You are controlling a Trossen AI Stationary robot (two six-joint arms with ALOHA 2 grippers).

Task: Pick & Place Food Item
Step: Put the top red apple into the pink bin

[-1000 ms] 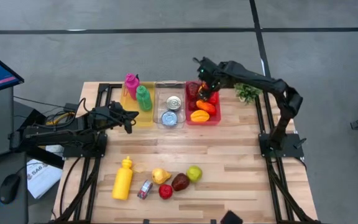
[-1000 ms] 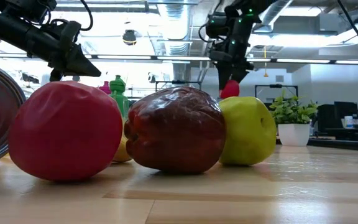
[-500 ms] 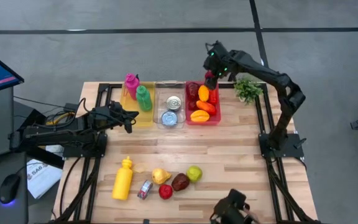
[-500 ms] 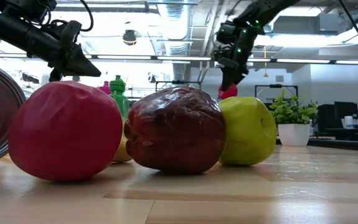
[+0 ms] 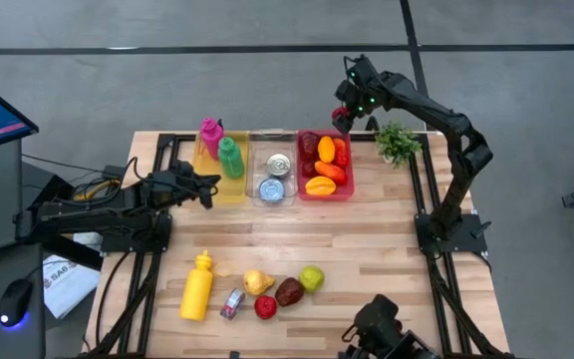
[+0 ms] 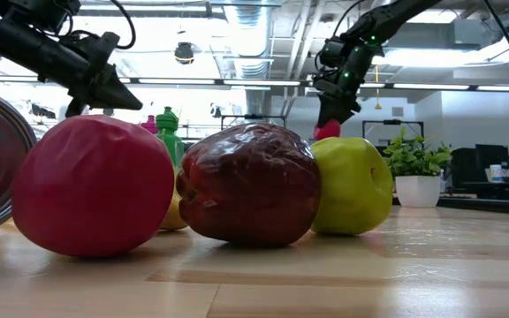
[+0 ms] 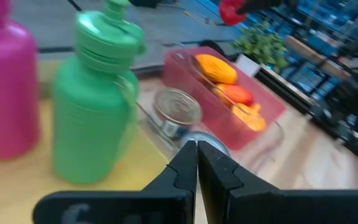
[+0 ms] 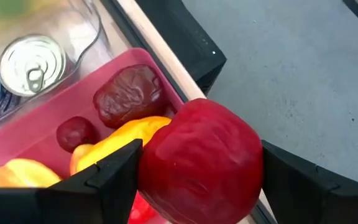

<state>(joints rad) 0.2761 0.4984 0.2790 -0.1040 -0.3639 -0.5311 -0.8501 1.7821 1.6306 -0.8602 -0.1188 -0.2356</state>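
Red apple (image 8: pixel 201 158) is pinched in my right gripper (image 8: pixel 197 165), held above the far right corner of the red bin (image 5: pixel 302 189), clear of its walls; left gripper (image 5: pixel 207 189) waits pressed together.

I'm looking down on the wooden table (image 5: pixel 367 239): three bins along the far edge, yellow bin (image 5: pixel 210 183), clear bin (image 5: pixel 270 140), red bin (image 5: pixel 324 192), a small potted plant (image 5: pixel 398 145) beside them. Near edge: yellow bottle (image 5: pixel 197 286), small can (image 5: pixel 231 303), yellow fruit (image 5: pixel 257 281), red apple (image 5: pixel 265 307), dark red fruit (image 5: pixel 289 291), green apple (image 5: pixel 311 277).
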